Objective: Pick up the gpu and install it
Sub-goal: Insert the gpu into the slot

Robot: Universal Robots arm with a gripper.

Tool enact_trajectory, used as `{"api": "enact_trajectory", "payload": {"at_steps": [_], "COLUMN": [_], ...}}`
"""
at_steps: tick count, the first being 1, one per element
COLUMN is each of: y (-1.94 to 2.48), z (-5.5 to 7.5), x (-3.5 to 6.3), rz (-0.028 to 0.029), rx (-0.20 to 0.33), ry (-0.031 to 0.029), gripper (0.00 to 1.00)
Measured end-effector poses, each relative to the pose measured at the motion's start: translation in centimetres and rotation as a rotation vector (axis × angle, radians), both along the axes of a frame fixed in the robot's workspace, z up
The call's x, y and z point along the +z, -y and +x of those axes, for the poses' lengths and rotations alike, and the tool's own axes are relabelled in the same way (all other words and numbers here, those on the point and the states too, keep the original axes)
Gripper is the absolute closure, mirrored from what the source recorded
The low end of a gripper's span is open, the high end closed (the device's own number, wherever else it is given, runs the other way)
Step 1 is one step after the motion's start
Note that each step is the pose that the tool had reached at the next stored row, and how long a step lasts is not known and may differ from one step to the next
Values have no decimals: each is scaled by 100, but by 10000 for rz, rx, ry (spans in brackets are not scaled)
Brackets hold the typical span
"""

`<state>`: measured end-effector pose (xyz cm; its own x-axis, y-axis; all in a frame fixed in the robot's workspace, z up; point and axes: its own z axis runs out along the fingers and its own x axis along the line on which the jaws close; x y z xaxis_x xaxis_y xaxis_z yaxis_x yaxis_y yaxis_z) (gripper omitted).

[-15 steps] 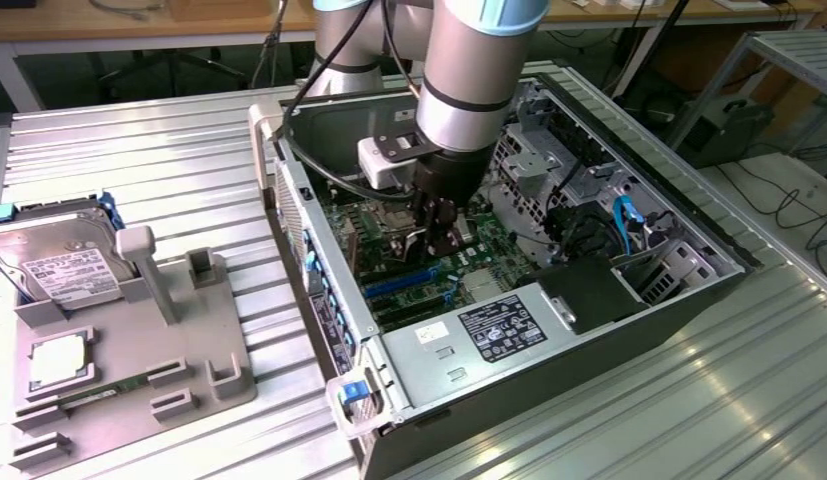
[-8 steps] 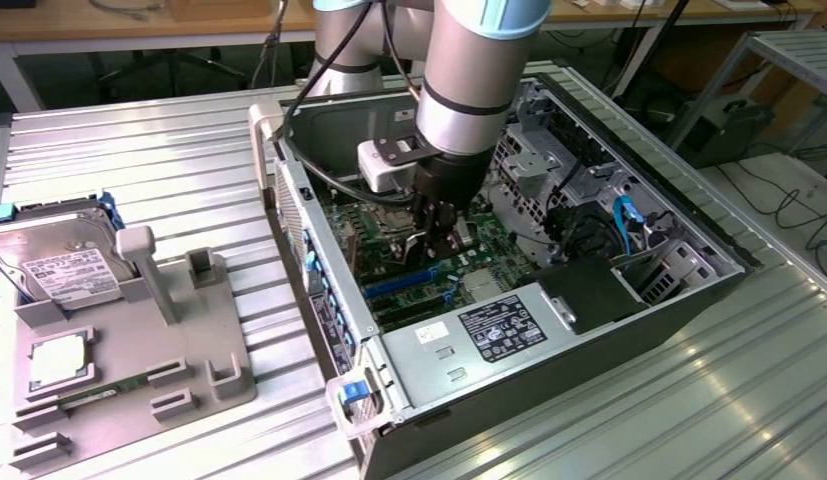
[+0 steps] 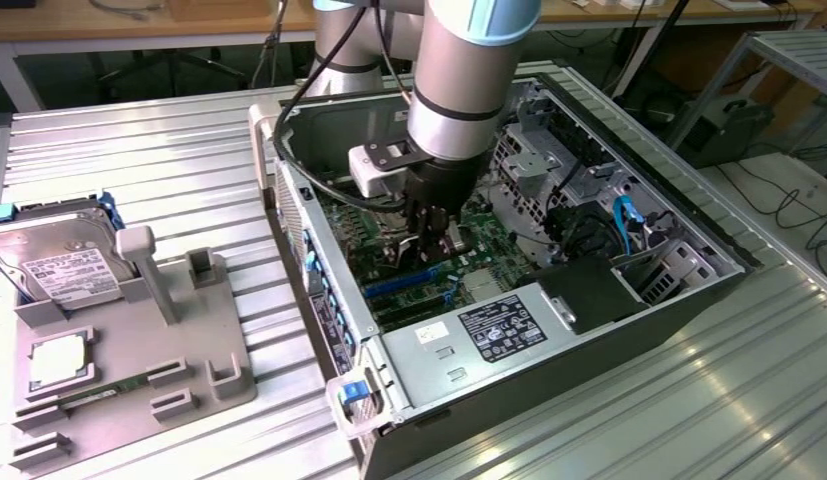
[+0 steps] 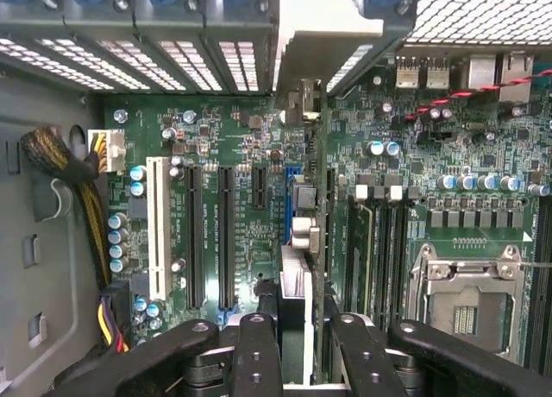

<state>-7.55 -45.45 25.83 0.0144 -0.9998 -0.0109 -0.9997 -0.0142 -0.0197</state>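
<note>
In the wrist view the gpu [image 4: 297, 285] shows edge-on as a thin card running away from my gripper [image 4: 304, 349], whose black fingers [image 4: 257, 354] are shut on its sides. Its pale silvery bracket [image 4: 317, 36] reaches the slotted back wall of the case. The card stands over the motherboard [image 4: 241, 129], in line with a blue slot [image 4: 290, 203]; whether it sits in the slot I cannot tell. In the exterior view my gripper [image 3: 433, 245] hangs straight down inside the open PC case [image 3: 286, 180], low over the board.
Black expansion slots [image 4: 207, 233], a white slot [image 4: 158, 229] and the CPU socket [image 4: 466, 302] flank the card. The power supply [image 3: 500, 330] fills the near case end. On the exterior view's left, a grey fixture [image 3: 186, 350] carries a hard drive [image 3: 53, 265].
</note>
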Motion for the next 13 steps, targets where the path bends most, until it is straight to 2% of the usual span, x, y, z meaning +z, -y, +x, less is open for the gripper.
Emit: {"api": "enact_trajectory", "payload": {"at_steps": [10, 13], "y": [1, 31], "z": [-58, -64], "x": [-70, -90], "rz": [-1, 0], "rx": [0, -10], "ry": [-30, -72], "gripper": [72, 72]}}
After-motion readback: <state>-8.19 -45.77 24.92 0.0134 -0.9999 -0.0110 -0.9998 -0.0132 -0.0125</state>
